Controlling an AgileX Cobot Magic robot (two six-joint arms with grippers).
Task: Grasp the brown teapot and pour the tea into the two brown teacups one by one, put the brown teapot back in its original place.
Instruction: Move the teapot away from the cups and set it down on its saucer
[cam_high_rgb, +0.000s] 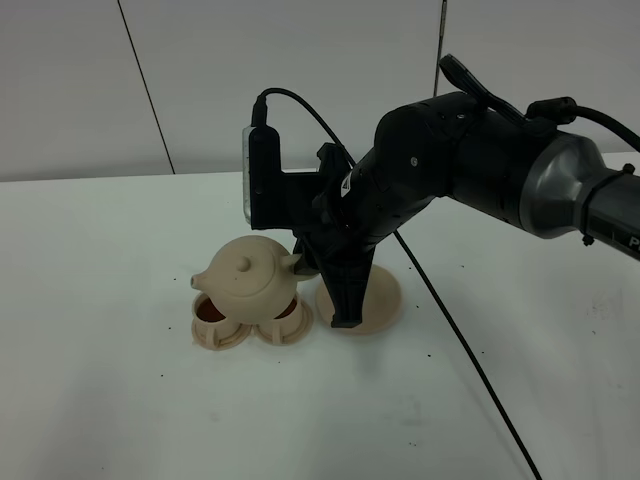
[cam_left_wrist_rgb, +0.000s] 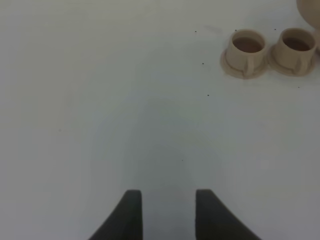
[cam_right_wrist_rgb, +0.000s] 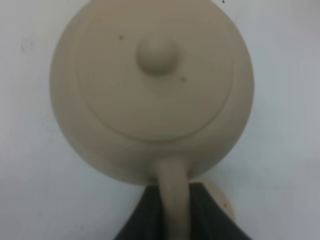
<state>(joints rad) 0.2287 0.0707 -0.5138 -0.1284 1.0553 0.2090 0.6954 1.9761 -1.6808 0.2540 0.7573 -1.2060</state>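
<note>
The brown teapot (cam_high_rgb: 250, 275) hangs just above the two brown teacups, its spout over the left teacup (cam_high_rgb: 212, 316). The right teacup (cam_high_rgb: 286, 320) is partly hidden behind the pot. Both cups sit on small saucers and hold dark tea. My right gripper (cam_high_rgb: 302, 264) is shut on the pot's loop handle (cam_right_wrist_rgb: 173, 197); the right wrist view looks down on the lid and knob of the teapot (cam_right_wrist_rgb: 150, 85). The wide saucer (cam_high_rgb: 388, 298) lies bare to the right of the cups. My left gripper (cam_left_wrist_rgb: 167, 215) is open over bare table, far from the teacups (cam_left_wrist_rgb: 246, 47) (cam_left_wrist_rgb: 295, 47).
A black cable (cam_high_rgb: 450, 330) runs from the right arm across the white table (cam_high_rgb: 120, 400) toward the front right. A grey wall stands behind the table. Small dark specks dot the tabletop around the cups.
</note>
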